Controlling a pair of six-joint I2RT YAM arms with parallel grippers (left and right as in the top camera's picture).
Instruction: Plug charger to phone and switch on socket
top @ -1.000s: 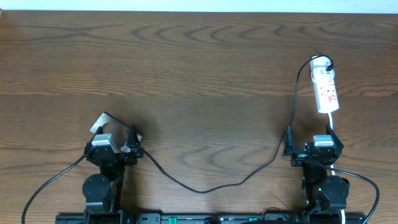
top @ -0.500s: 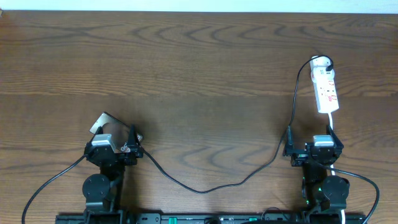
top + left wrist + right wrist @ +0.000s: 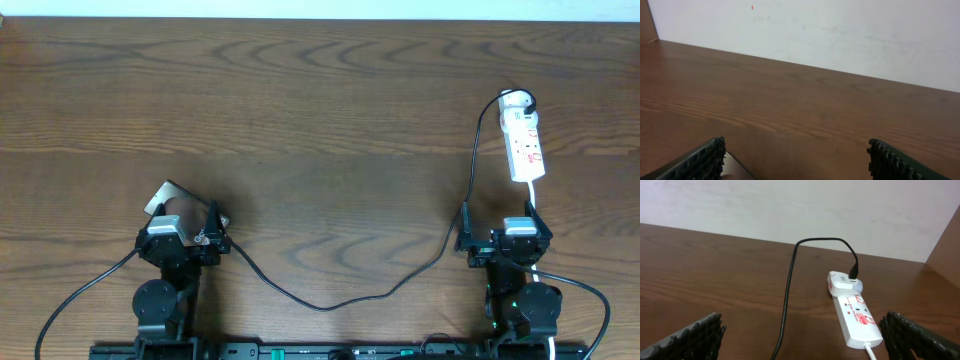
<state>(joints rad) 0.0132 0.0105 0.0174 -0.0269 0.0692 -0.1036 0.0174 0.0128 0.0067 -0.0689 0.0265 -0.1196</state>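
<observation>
Nothing is shifting since a moment ago; the left fingers (image 3: 702, 160) and right fingers (image 3: 695, 336) are hanging apart, empty. The phone (image 3: 165, 197) is lying by the left ones, the charger (image 3: 330, 302) trailing to the socket (image 3: 524, 145). Plugging isn't begun, I judge; next is grasping the cable tip

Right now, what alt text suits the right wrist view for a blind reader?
A white socket strip lies on a wooden table, a white adapter at its far end. A thin black charger cable arches from the adapter toward the camera, between the fingers of the open right gripper.
</observation>
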